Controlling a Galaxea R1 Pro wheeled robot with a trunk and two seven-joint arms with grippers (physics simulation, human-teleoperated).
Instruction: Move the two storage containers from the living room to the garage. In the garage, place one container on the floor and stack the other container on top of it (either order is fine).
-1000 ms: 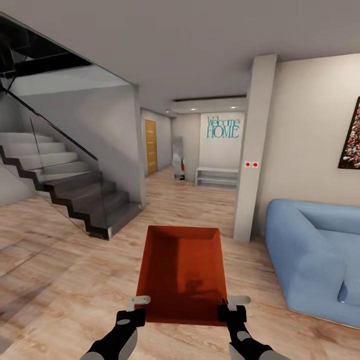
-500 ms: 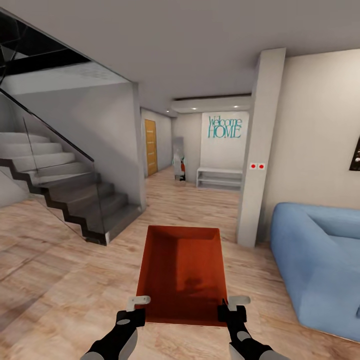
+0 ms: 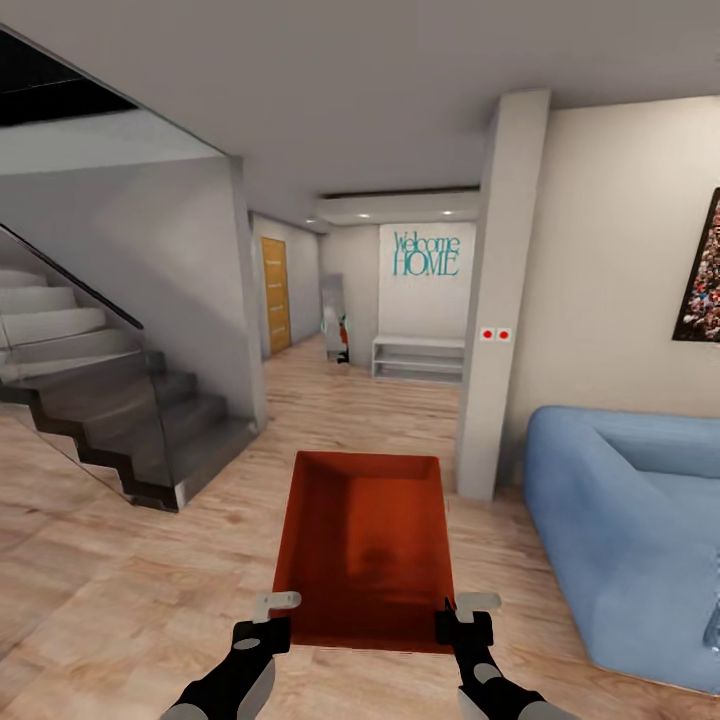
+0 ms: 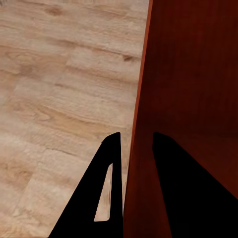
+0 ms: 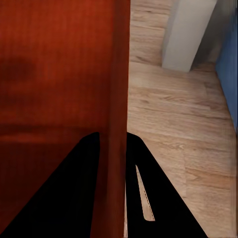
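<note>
I'm rolling across the living room's wood-plank floor (image 3: 120, 590), staircase (image 3: 110, 410) off to my left, blue sofa (image 3: 630, 530) close on my right, white pillar (image 3: 495, 300) just ahead of the sofa. The hallway with the "Welcome HOME" lettering (image 3: 426, 254) opens straight in front. One storage container (image 3: 365, 545) rides out in front of me, open top up, level, held clear of the floor. My left gripper (image 3: 272, 618) has its jaws clamped on the container's left wall, one finger inside, one outside; the right gripper (image 3: 462, 618) is clamped the same way on the right wall. The garage isn't in sight. My call: steer for the gap between staircase and pillar, give the sofa room, keep both arms matched so the bin doesn't twist or slip.
</note>
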